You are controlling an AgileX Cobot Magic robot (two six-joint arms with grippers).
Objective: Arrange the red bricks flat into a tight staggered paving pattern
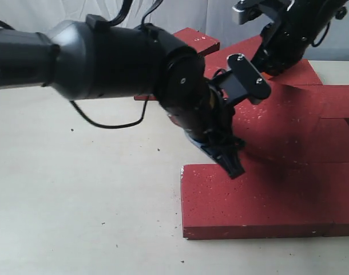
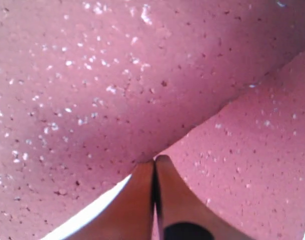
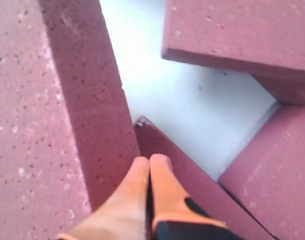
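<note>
Several red bricks (image 1: 266,197) lie flat in a patch on the right side of the table, with more at the back (image 1: 198,40). My left gripper (image 1: 232,164) reaches in from the left and points down at the inner edge of the front brick. In the left wrist view the left gripper (image 2: 155,160) is shut and empty, its tips against a speckled brick (image 2: 92,75) where it meets a second brick (image 2: 252,150). My right gripper (image 3: 150,161) is shut and empty, its tips over a brick edge (image 3: 180,170) beside a taller brick face (image 3: 87,100).
The pale table (image 1: 77,195) stretches to the left and front of the bricks. My right arm (image 1: 292,31) hangs over the back right bricks. In the right wrist view a gap of bare table (image 3: 182,100) separates two further bricks (image 3: 232,30) (image 3: 272,175).
</note>
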